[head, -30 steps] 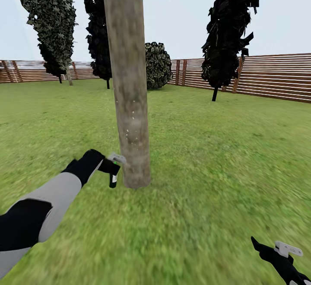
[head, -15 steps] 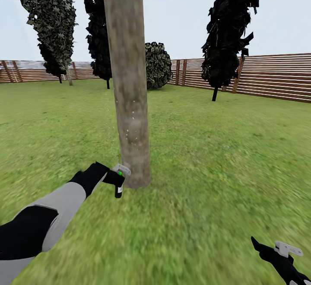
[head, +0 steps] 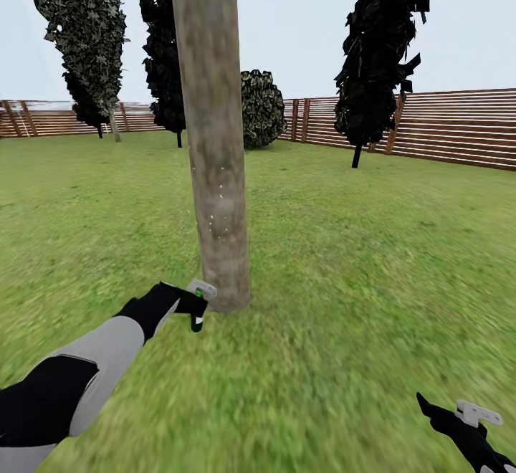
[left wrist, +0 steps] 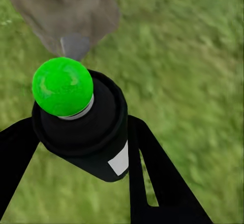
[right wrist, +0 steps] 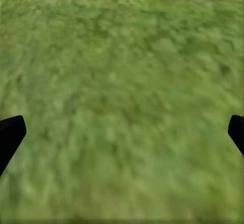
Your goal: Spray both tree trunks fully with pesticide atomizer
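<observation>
Left gripper (left wrist: 76,147) fingers pinch the small dark green-tipped pesticide atomizer (left wrist: 81,124), just beside the base of the thick mottled grey-brown tree trunk (head: 215,172). Right gripper (right wrist: 122,132) fingers spread wide over the short green grass (right wrist: 122,81), well apart from the trunk.

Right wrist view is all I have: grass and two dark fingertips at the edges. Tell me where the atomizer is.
Observer: The pesticide atomizer is gripped in the left claw, with a dark finger on each side of it.
Operator: Report what it points at.
Observer: Its green tip faces the base of the tree trunk, which is close in front of it.
Operator: Place my right claw for me.
Observer: In the head view the right claw hangs low over the lawn, well to the right of that trunk and holding nothing.
</observation>
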Tool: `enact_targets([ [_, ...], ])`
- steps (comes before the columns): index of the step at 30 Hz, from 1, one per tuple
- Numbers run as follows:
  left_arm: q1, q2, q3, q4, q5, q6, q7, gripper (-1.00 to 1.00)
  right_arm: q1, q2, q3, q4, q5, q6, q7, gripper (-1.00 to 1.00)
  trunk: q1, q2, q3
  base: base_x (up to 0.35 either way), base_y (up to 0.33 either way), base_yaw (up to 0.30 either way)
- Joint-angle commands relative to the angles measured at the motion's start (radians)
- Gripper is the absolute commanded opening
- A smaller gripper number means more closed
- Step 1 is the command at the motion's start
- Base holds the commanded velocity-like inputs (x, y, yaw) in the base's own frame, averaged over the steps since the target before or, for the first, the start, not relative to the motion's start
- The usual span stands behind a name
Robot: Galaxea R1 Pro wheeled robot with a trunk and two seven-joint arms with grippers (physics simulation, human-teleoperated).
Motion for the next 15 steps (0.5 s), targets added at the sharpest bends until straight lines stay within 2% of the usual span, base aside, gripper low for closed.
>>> enact_targets([
  [1,0.0,-0.006,0.001,-0.003,0.002,0.004,0.001,-1.0,-0.001,0.0,-0.007,0.002,-0.003,-0.001,0.009,1.0,0.0,0.0,-0.001,0.0,0.0,0.0],
  [3,0.0,-0.015,0.001,-0.005,0.034,0.007,0.083,-1.0,-0.001,0.0,-0.006,0.002,-0.003,-0.001,0.009,1.0,0.0,0.0,-0.001,0.0,0.0,0.0],
  [5,0.0,-0.017,0.0,-0.004,0.064,0.008,0.141,-1.0,-0.001,0.0,-0.006,0.001,-0.003,-0.001,0.009,1.0,0.0,0.0,-0.001,0.0,0.0,0.0],
  [8,0.0,-0.015,0.001,0.008,0.117,0.007,0.165,-1.0,-0.001,0.0,-0.006,0.001,-0.003,-0.001,0.01,1.0,0.0,0.0,-0.001,0.0,0.0,0.0],
  [12,0.0,-0.014,0.002,0.043,0.131,0.008,0.169,-1.0,-0.001,0.0,-0.006,0.001,-0.003,-0.001,0.011,1.0,0.0,0.0,-0.001,0.002,0.001,-0.024],
  [15,0.002,-0.015,0.002,0.051,0.137,0.008,0.169,-1.0,-0.001,0.0,-0.006,0.002,-0.003,-0.001,0.011,1.0,0.0,0.0,-0.001,0.189,0.067,-0.218],
])
